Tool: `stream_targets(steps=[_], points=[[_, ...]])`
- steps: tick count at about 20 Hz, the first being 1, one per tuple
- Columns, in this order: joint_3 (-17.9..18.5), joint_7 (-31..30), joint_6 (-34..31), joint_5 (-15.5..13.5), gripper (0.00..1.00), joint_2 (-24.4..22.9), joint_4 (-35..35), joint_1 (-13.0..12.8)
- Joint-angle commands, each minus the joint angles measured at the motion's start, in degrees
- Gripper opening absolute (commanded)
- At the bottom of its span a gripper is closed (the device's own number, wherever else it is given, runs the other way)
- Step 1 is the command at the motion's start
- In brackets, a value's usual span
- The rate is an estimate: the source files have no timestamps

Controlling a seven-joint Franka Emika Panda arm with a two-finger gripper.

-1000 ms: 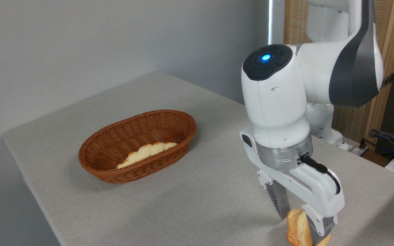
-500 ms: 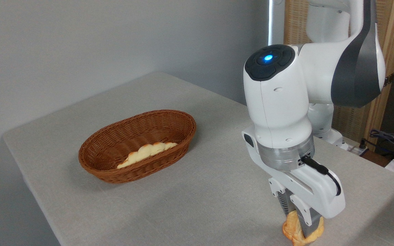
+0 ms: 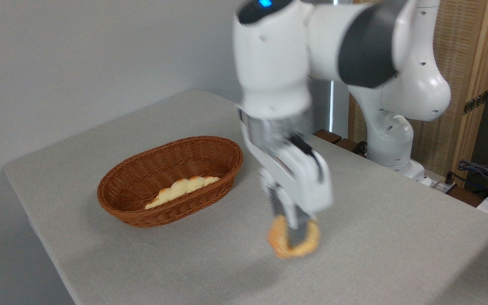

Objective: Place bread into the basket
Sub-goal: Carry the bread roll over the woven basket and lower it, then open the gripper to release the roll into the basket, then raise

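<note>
Bread [image 3: 293, 243] is pinched tight between the two fingers of the gripper [image 3: 294, 237], up off the table [image 3: 210, 262]. It looks small, round, golden and blurry.

bare table [image 3: 210, 258] is lying open between the gripper [image 3: 293, 237] and the basket [image 3: 134, 212]; a long loaf [image 3: 182, 189] is filling the basket's near side.

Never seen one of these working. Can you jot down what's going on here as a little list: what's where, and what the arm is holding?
arm: blurred
gripper: shut on the bun
bun: round, golden, to the right of the basket
basket: oval brown wicker, on the table
in the basket: long pale loaf
table: grey cloth top
</note>
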Motion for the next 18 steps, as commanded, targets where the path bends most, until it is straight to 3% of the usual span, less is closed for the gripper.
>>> stream_targets(steps=[1,4,6,7,8,10,11,12,13,18], points=[[-6.8,-8.1,-1.9,-4.4,0.35,0.0,4.0,0.0],[-14.4,-13.4,-3.4,-4.7,0.35,0.1,5.3,0.0],[-19.6,-20.4,-3.5,-6.2,0.35,0.1,5.3,-0.1],[-21.7,-23.0,-3.5,-6.6,0.40,0.1,5.4,0.0],[-24.3,-24.9,-3.5,-7.0,0.52,0.1,5.4,-0.1],[-28.5,-28.5,-3.5,-7.0,0.50,0.3,5.4,-0.1],[-29.7,-31.5,-3.5,-7.1,0.55,0.3,5.4,0.0],[-31.4,-35.0,-3.4,-7.2,0.83,0.7,5.4,-0.1],[-33.1,-37.8,-2.8,-7.1,0.97,0.9,5.4,-0.1],[-34.0,-39.3,-2.7,-7.4,1.00,1.5,5.4,-0.1]])
